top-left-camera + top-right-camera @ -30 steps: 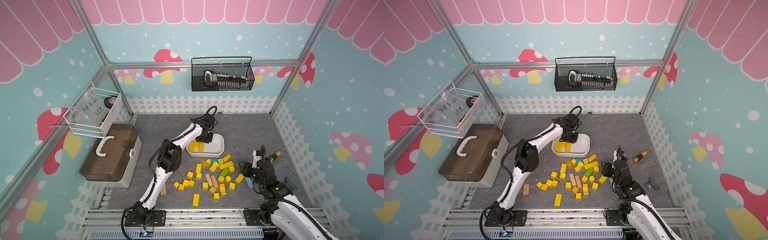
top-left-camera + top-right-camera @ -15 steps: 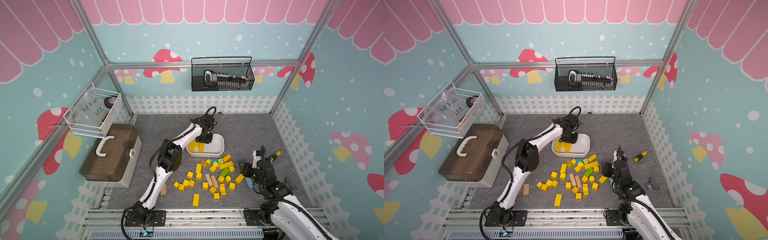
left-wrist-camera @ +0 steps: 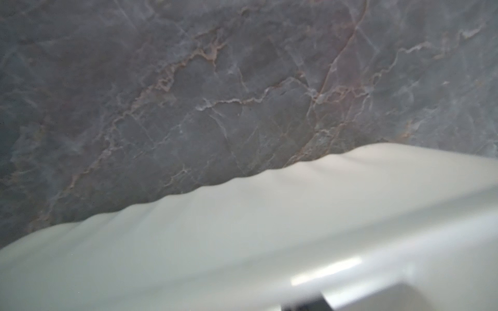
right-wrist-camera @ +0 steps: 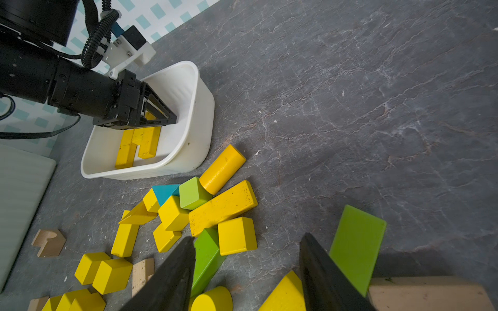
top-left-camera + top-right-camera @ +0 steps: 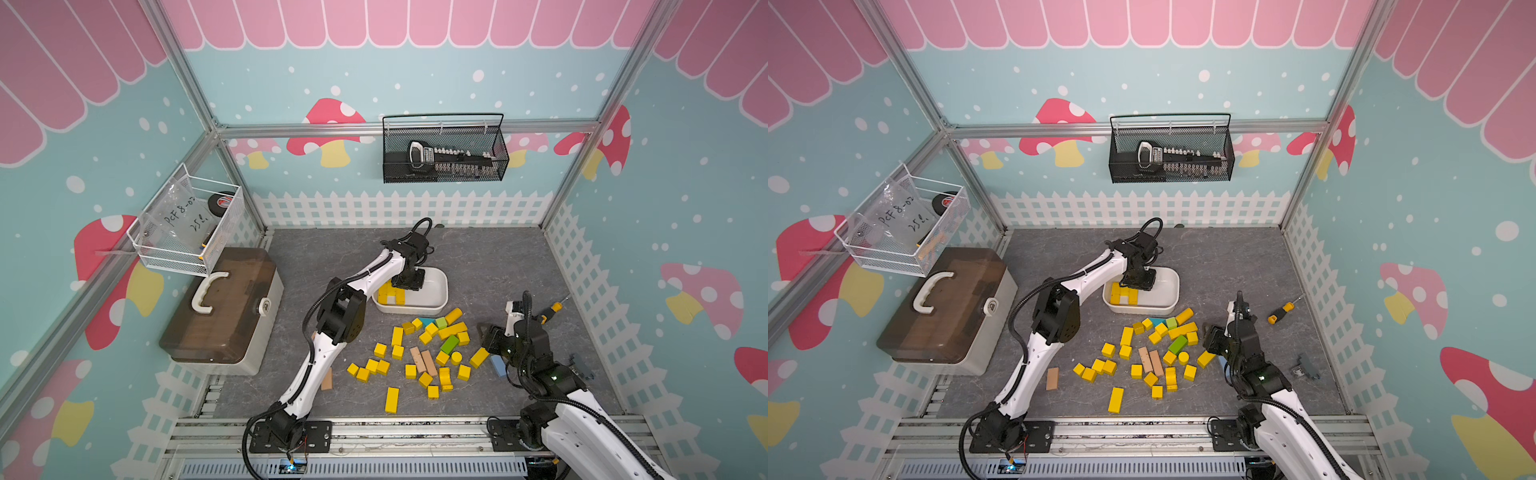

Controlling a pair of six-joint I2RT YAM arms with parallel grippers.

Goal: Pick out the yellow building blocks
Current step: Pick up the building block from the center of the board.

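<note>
The right gripper (image 4: pixel 247 237) hangs with its jaws apart and nothing between them; most of the yellow building blocks (image 4: pixel 222 207) lie scattered just ahead of its tips. The left gripper (image 4: pixel 172 119) reaches into the white tub (image 4: pixel 200 113), a few more yellow blocks lying right under it; whether its jaws are parted I cannot tell.

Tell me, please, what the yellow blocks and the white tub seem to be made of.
The yellow building blocks look like painted wood: a glossy coat, scuffed and speckled with dark marks. The white tub is probably plastic: smooth, thin, rounded walls.
</note>
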